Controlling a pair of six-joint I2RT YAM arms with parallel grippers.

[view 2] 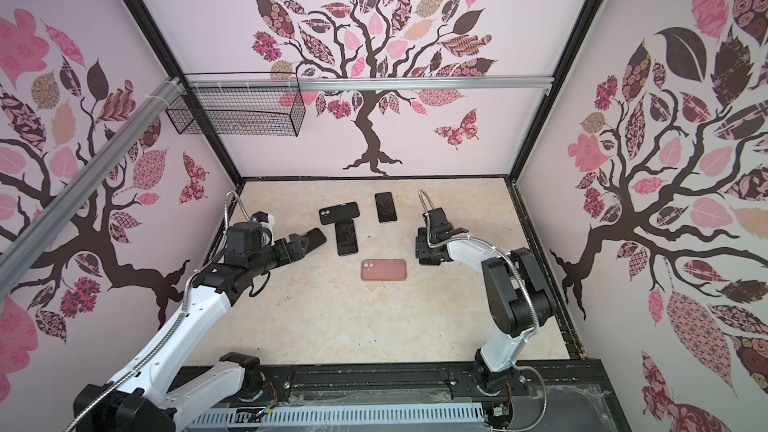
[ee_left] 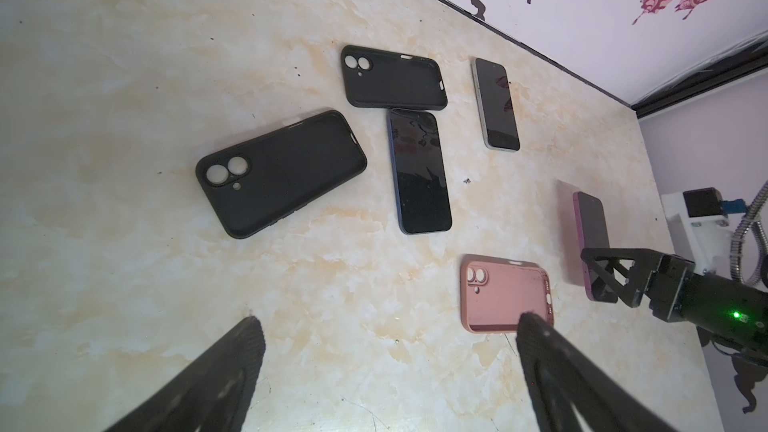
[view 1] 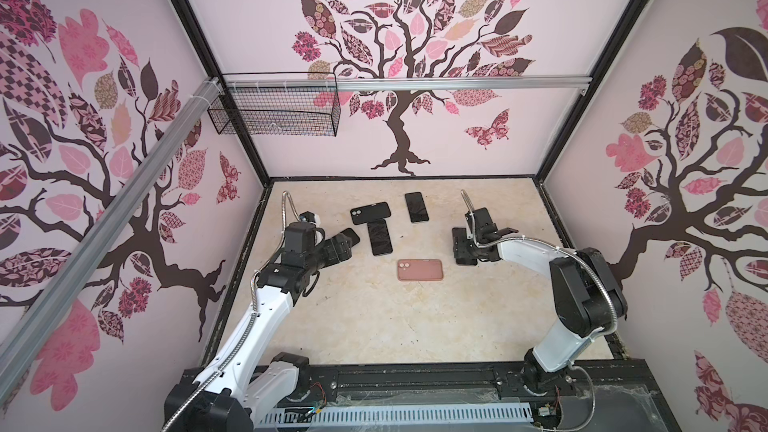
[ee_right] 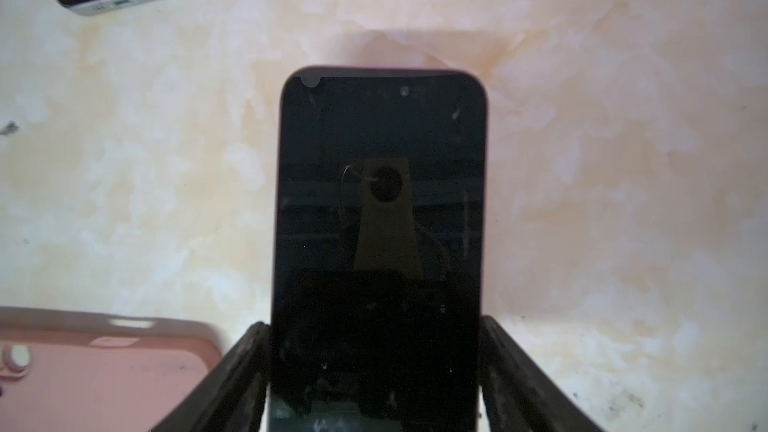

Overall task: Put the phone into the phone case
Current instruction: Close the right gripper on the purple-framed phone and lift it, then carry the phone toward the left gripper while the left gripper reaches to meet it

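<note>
1. The phone (ee_right: pixel 382 139) lies screen up in the right tool (ee_right: pixel 374 326). The jaws are set partway in and clamp its two long edges near one short end. The rest juts out over the worktop (ee_right: pixel 623 160). I cannot tell whether it rests on the worktop or hangs just clear.
2. Handling, as I judge it: a stiff slab, fairly heavy for its size. The glass face and smooth edges make it slippery and breakable. Held by one end it may droop or pivot, so a hold on the long edges nearer the middle would be steadier.
3. The left tool (ee_left: pixel 386 320) is spread wide and holds nothing. It hovers over bare worktop.
4. The pink case (ee_left: pixel 505 297) lies just beside the phone, open side up and empty. It looks soft, so the rim will likely flex. One end should go in first, then the phone gets pressed flat.
5. A black case (ee_left: pixel 282 172) and a second black case (ee_left: pixel 395 76) also lie open side up and empty. The second abuts a dark phone (ee_left: pixel 419 172), and a grey phone (ee_left: pixel 496 105) lies apart.
6. What the wire basket (view 1: pixel 274 118) on the back wall holds cannot be made out.
</note>
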